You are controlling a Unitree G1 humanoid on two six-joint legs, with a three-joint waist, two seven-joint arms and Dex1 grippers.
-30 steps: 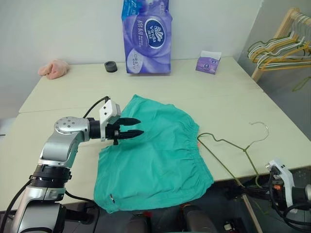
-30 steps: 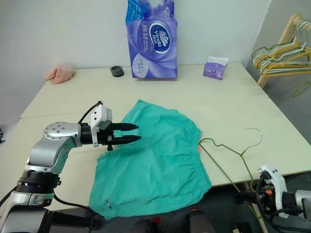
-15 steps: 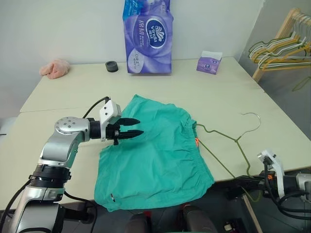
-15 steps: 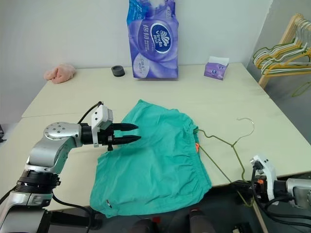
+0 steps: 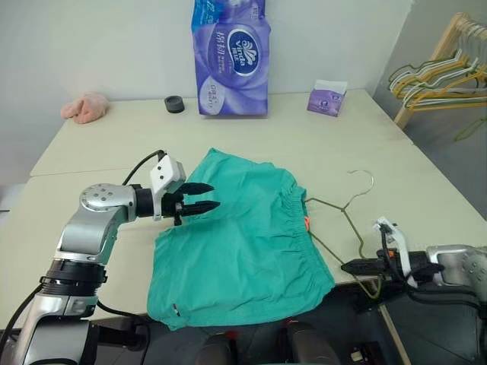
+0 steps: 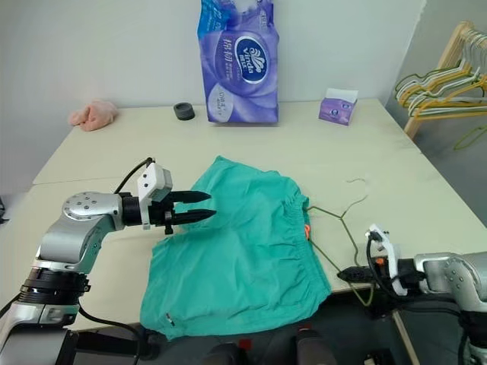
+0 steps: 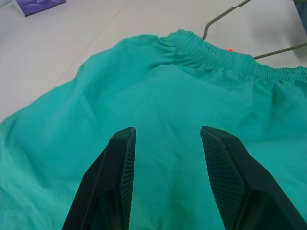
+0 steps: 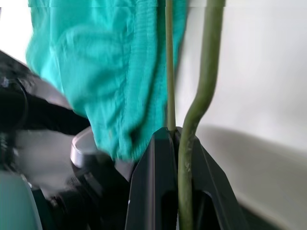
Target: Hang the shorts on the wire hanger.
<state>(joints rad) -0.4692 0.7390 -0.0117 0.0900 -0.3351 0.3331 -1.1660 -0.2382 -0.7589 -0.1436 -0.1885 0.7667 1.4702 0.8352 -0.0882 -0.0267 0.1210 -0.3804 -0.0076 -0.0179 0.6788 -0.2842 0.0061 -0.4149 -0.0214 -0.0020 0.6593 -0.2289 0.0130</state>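
Beige table (image 5: 251, 137): one shorts (image 5: 236, 243) under parted, empty left pincer (image 5: 215, 196); one wire hanger (image 5: 342, 220) clenched in right pincer (image 5: 346, 267).

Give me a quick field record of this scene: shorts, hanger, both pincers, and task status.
shorts: teal, spread flat on the table, hem over the front edge
wire hanger: far end tucked into the waistband, hook pointing away from the robot
left pincer: open, hovering above the shorts, holding nothing
right pincer: shut on the wire hanger's corner at the table's front edge
status: shorts not yet on the hanger
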